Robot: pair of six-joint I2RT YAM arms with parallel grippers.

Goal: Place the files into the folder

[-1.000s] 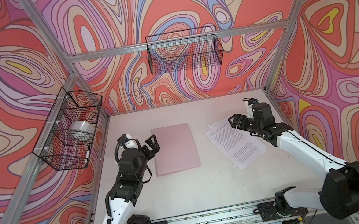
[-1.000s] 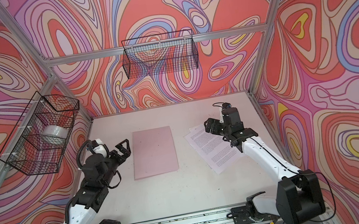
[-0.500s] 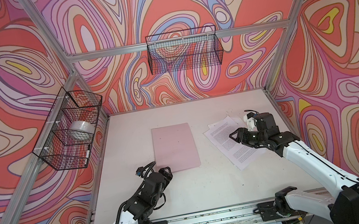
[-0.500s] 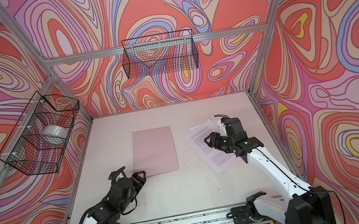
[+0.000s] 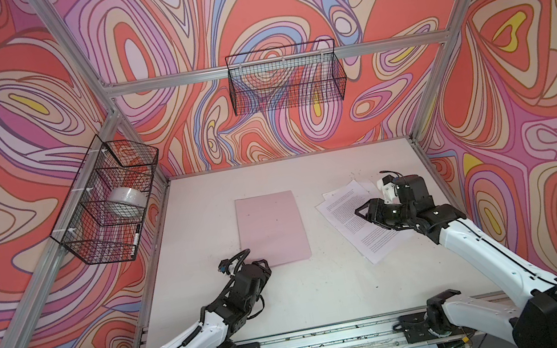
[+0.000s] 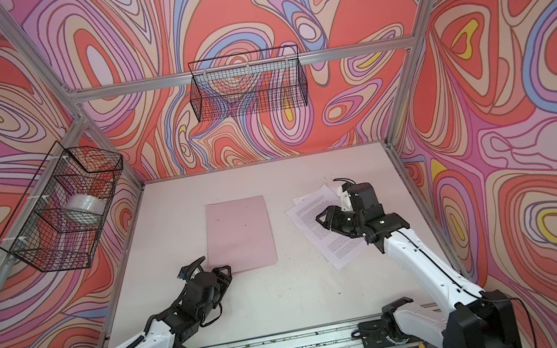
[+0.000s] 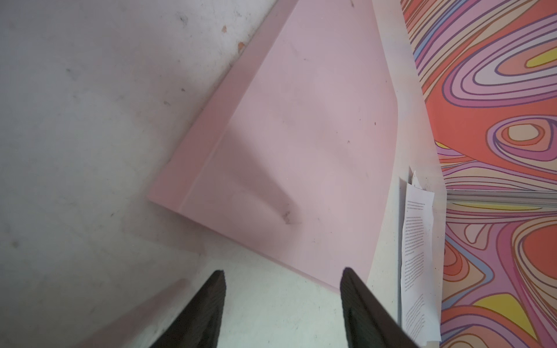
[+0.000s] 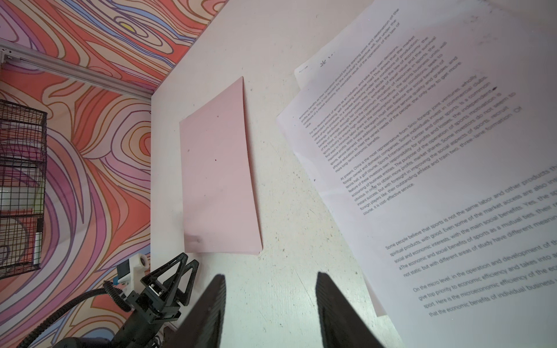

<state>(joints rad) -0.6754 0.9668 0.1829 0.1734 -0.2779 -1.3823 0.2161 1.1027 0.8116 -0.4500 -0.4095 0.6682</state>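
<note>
The left arm has dropped low and both have drawn toward the front rail since a second ago. The left hand (image 5: pixel 263 261) (image 6: pixel 225 268) has left the folder's long side for its near short edge, and the right hand (image 5: pixel 361 210) (image 6: pixel 320 217) has slid back along the files.

The left hand (image 7: pixel 283 271) is spread and pinches nothing, with bare table (image 5: pixel 327 289) between its fingers (image 7: pixel 211 301). Just ahead of them runs the near edge of the folder (image 5: pixel 273 229) (image 7: pixel 301 135), which lies closed and flat; whether a fingertip touches that edge I cannot tell.

The right hand (image 8: pixel 271 275) is also spread and empty, and sits at the long edge of the files (image 5: pixel 376 242) (image 8: pixel 437 150) that faces the folder (image 8: pixel 217 180). The sheets lie loosely fanned, with lower corners showing at their far end.

Between the two hands a strip of bare table separates the folder (image 6: pixel 239 233) from the files (image 6: pixel 335 246). Behind both hands, toward the rail, the table is wide and open.
</note>
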